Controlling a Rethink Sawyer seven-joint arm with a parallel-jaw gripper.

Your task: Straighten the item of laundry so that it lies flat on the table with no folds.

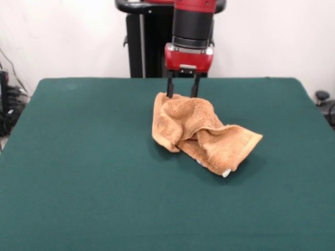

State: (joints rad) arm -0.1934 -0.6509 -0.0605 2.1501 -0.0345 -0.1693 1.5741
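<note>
Towel (201,133) crumpled mid-table (78,183) | pincer (182,94) parted, tips at far edge

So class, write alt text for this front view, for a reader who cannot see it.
A crumpled orange-tan towel lies folded on a dark green table. The red and black arm's end effector comes down from above, its two open fingers at the towel's far edge.

Crumpled towel (201,133) the lone obstacle mid-table, gripper (182,94) at its far top edge, bare green table (78,172) open all around the towel, left side widest.
</note>
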